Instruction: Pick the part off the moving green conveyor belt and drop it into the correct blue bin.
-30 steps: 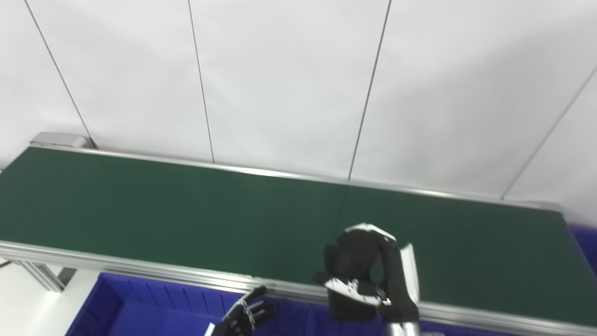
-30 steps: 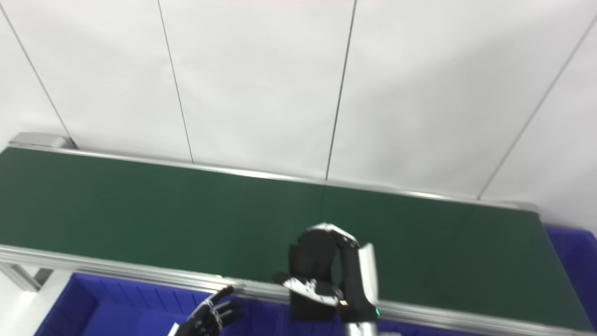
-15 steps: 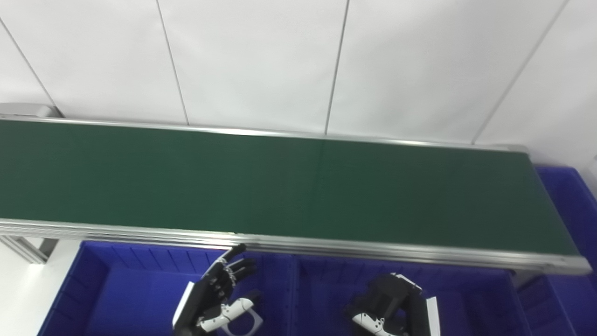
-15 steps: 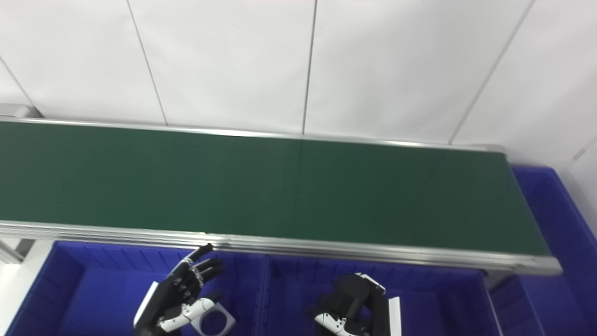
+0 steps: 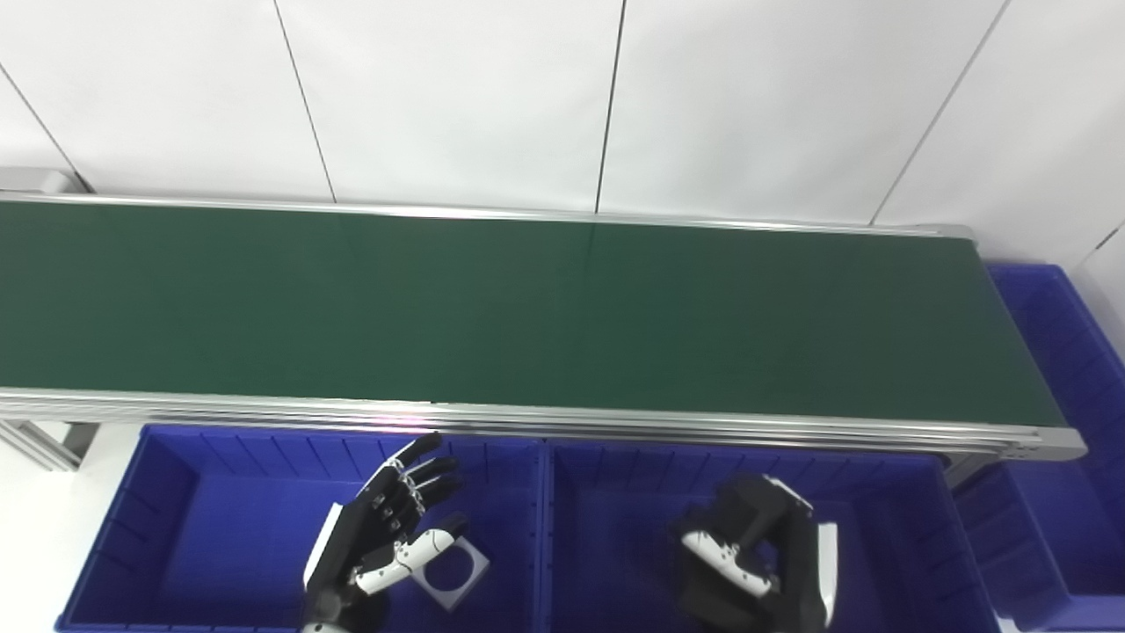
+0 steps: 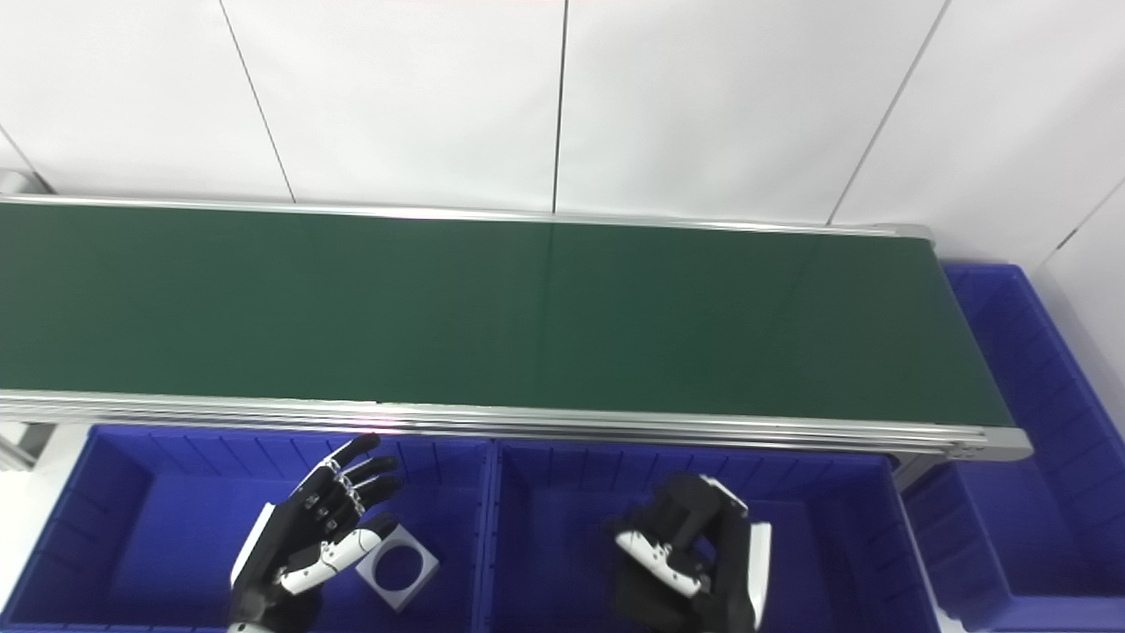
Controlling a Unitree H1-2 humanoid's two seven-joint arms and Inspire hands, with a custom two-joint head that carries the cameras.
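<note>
A white panelled wall [image 5: 457, 97] backs the green conveyor belt [image 5: 527, 308], which carries no part along its visible length. Below its near rail sit two blue bins. The left bin [image 5: 211, 492] holds a grey square part [image 6: 397, 566] with a round hole, lying on the bin floor just beside the left hand [image 5: 378, 536], whose fingers are spread and hold nothing. The right hand [image 5: 756, 563] hangs over the right bin [image 5: 879, 510], fingers curled; any contents cannot be determined. Judgement: this part appears already sorted.
</note>
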